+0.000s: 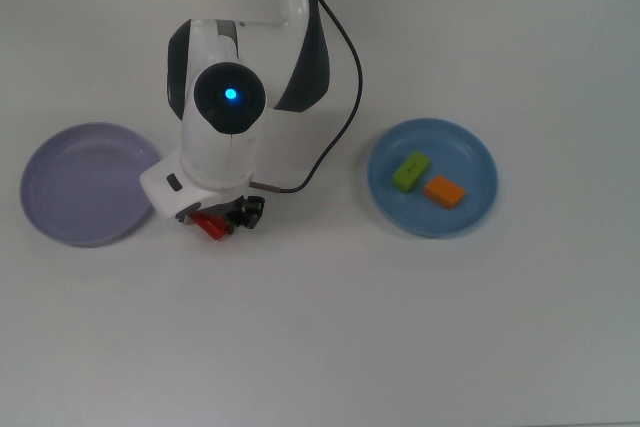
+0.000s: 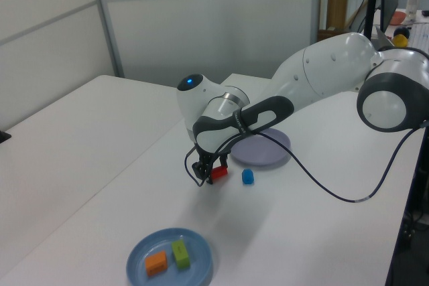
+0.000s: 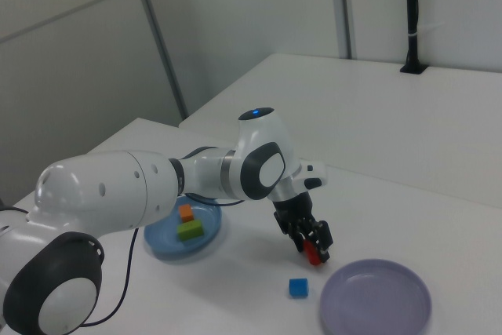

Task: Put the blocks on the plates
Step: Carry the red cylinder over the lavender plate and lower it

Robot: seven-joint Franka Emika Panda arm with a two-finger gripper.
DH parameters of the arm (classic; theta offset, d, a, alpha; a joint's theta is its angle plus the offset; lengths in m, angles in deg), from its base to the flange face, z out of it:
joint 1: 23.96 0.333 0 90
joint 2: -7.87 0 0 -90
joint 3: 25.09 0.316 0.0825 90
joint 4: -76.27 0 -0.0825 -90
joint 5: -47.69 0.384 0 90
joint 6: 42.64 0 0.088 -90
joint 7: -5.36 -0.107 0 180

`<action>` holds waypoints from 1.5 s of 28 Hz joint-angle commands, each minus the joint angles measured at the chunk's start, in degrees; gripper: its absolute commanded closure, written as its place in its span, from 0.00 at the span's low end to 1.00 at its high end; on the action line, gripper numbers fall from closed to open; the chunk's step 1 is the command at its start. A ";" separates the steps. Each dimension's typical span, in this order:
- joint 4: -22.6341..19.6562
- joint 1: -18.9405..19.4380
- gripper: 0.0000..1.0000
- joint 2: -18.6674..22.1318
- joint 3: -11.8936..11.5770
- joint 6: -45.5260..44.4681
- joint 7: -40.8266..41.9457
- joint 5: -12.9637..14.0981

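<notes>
Gripper [image 3: 312,242] clamped on red block [image 3: 311,253], low over table [image 1: 330,327], beside purple plate [image 1: 85,183]. Blue cube [image 3: 297,287] on table. Green [image 1: 410,171], orange [image 1: 444,191] blocks on blue plate [image 1: 480,159].

- In the top view the arm's body hides the blue cube [image 2: 247,177] entirely and covers most of the red block [image 1: 210,227].
- The gripper [image 3: 311,242] hides part of the red block in the right view.
- The arm's base is cut off by every view's edge.

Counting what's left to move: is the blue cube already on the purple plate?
No, the right view shows the blue cube on the table, apart from the purple plate.
</notes>
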 commanded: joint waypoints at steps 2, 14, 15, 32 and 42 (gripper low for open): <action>-1.01 0.36 0.66 0.54 -0.54 -0.31 0.47 -0.79; -0.58 -2.28 0.65 5.20 -0.63 -0.31 0.39 1.50; -0.49 -2.45 0.65 5.29 -0.71 -0.31 0.39 1.50; -2.07 -11.16 0.57 2.48 -3.62 0.48 6.36 1.50; -1.89 -10.63 0.17 1.60 -3.62 0.40 8.03 1.50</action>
